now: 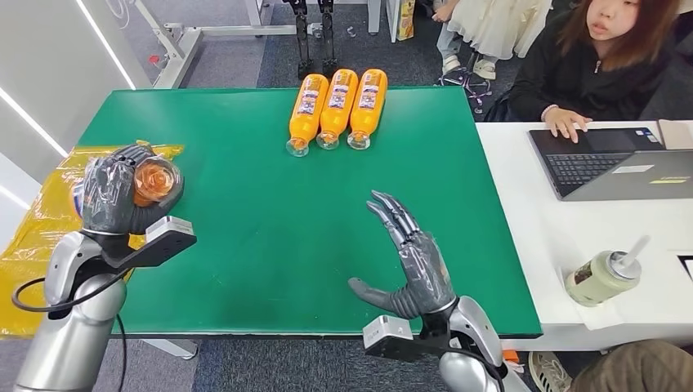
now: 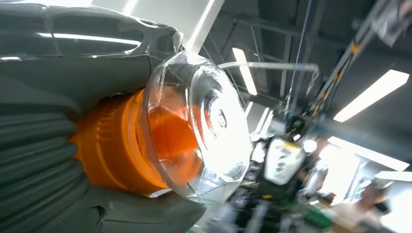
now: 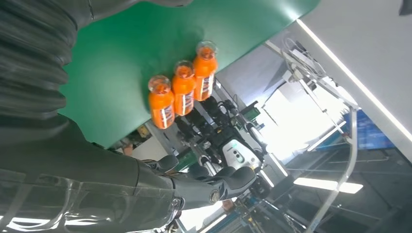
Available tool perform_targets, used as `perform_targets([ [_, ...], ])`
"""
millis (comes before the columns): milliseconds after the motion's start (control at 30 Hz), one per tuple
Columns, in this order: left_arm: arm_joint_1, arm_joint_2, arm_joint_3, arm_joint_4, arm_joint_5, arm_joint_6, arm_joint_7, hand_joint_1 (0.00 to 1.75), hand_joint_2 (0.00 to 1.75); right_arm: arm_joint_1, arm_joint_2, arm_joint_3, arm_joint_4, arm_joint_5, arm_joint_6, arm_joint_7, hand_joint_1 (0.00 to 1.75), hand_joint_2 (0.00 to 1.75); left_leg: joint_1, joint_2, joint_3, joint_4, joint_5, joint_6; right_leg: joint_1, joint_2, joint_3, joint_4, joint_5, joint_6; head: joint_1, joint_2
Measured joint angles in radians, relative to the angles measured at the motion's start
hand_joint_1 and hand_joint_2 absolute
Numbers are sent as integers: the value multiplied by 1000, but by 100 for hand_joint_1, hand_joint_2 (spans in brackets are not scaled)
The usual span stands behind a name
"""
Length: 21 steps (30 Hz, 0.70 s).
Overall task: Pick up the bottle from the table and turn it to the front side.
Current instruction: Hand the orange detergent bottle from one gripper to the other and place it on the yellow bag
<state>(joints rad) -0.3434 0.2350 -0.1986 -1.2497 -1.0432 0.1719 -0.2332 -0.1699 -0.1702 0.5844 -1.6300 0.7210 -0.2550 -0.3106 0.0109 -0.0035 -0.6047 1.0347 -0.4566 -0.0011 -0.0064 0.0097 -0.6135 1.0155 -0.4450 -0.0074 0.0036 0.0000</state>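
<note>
My left hand [image 1: 114, 192] is raised over the table's left edge and grips an orange bottle [image 1: 155, 181], whose clear cap faces the head camera. In the left wrist view the same orange bottle [image 2: 160, 141] lies close between the grey thumb and the ribbed cover of my left hand [image 2: 43, 160]. Three more orange bottles [image 1: 335, 110] lie side by side at the far middle of the green table [image 1: 261, 229]; the right wrist view shows these bottles [image 3: 182, 90] too. My right hand [image 1: 409, 261] hovers open above the table's near right part, fingers spread and holding nothing.
A white table [image 1: 572, 245] adjoins on the right with a laptop [image 1: 617, 163] and a lidded cup with a straw [image 1: 603, 276]. A person [image 1: 605, 57] sits behind it, one hand at the laptop. Yellow plastic sheet [image 1: 37, 237] lies on the left part of the green table.
</note>
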Motion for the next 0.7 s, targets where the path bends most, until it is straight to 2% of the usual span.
perform_targets([
  [100, -5, 58, -15, 52, -86, -8, 50, 174, 175, 24, -19, 0, 0, -1, -17, 1, 0, 175, 0, 1, 0, 0, 0, 0, 0, 1, -1, 0, 0, 0, 0, 0],
  [200, -15, 89, -37, 124, -149, -18, 86, 173, 175, 50, -36, 0, -5, -1, -31, 6, 0, 175, 0, 2, 0, 0, 0, 0, 0, 2, -1, 0, 0, -1, 0, 0],
  [367, -64, 88, -68, 316, -232, 13, 149, 175, 175, 87, -59, -1, -26, -2, -40, 14, 0, 175, 0, 2, 0, 0, 0, 0, 0, 2, -1, 0, 1, -1, 0, 0],
  [433, -89, 76, -76, 407, -253, 38, 164, 165, 175, 97, -66, -1, -36, -2, -41, 15, 0, 175, -1, 2, 0, 0, 0, 0, 0, 2, -1, 0, 1, -1, 0, 0],
  [467, -100, 69, -78, 450, -264, 50, 174, 133, 175, 101, -69, -1, -40, -2, -41, 15, 0, 175, -1, 2, 0, 0, 0, 0, 0, 2, -1, 0, 1, -1, 0, 0],
  [567, -122, 44, -87, 563, -307, 72, 218, 11, 175, 106, -76, -1, -48, -6, -36, 15, 0, 175, -1, 3, 0, 0, 0, 0, 0, 3, -1, 0, 1, -1, 0, 0],
  [600, -126, 36, -92, 594, -325, 77, 236, 0, 175, 105, -78, -1, -49, -8, -31, 15, 0, 175, -1, 3, 0, 0, 0, 0, 0, 3, -1, 0, 1, -1, 0, 0],
  [700, -133, 7, -104, 668, -356, 86, 271, 0, 175, 93, -78, 0, -49, -15, -13, 17, 0, 175, -1, 3, 0, 0, 0, 0, 0, 3, -1, 0, 1, -1, 0, 0],
])
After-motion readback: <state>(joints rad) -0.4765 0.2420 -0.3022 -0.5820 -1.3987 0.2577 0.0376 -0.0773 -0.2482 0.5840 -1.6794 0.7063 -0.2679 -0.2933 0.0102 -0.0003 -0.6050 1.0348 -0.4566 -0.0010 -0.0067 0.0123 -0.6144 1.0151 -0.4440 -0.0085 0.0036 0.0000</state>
